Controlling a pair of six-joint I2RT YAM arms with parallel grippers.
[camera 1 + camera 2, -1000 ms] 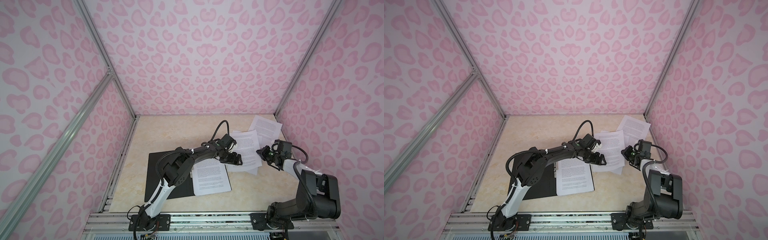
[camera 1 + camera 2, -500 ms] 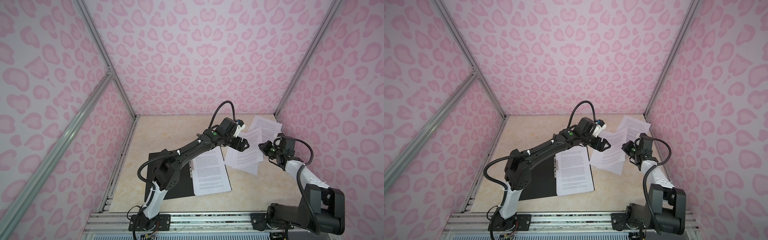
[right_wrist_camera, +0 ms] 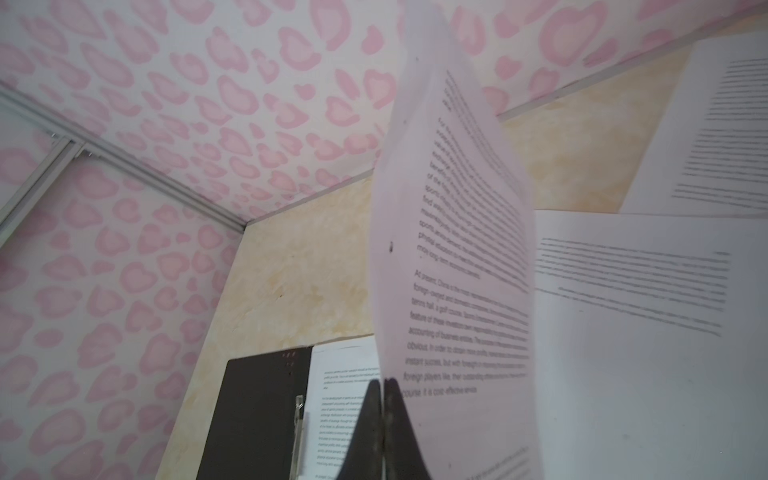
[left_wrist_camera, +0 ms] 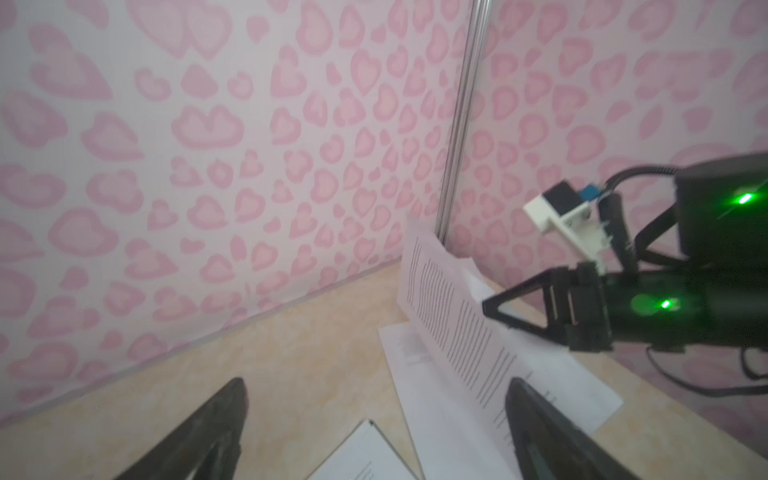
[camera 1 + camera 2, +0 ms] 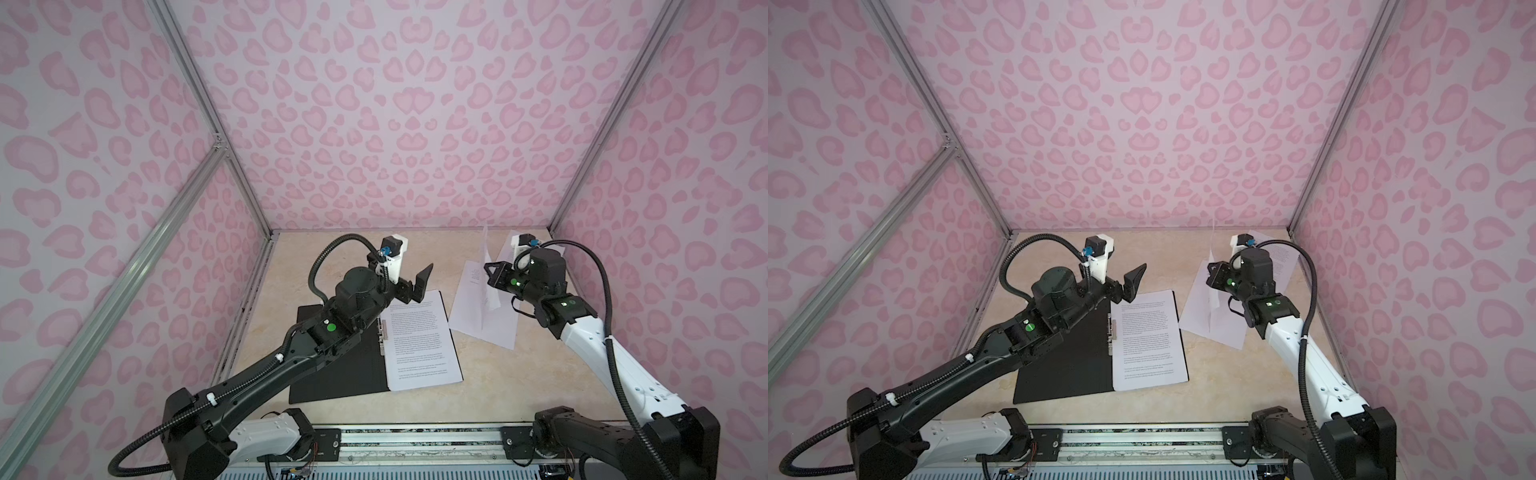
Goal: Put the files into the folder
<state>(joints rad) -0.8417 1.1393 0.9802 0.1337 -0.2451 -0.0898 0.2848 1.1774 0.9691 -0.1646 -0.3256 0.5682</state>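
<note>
Paper this thin is going to flop and slip, I'm judging, so I'm pinching one sheet by its edge in the clamped right gripper, upright over the loose files by the bench's far right corner. The left gripper is hovering, jaws apart, over the far edge of the open folder. I'm seeing open room between.

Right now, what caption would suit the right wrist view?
Right gripper, shut, holds a printed sheet on edge, with the open folder beyond.

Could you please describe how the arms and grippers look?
Left arm mostly black, white near its base; right arm white with black joints. Both carry ribbed black cables, green lights and white camera mounts. The left gripper and right gripper have black tapered fingers.
</note>
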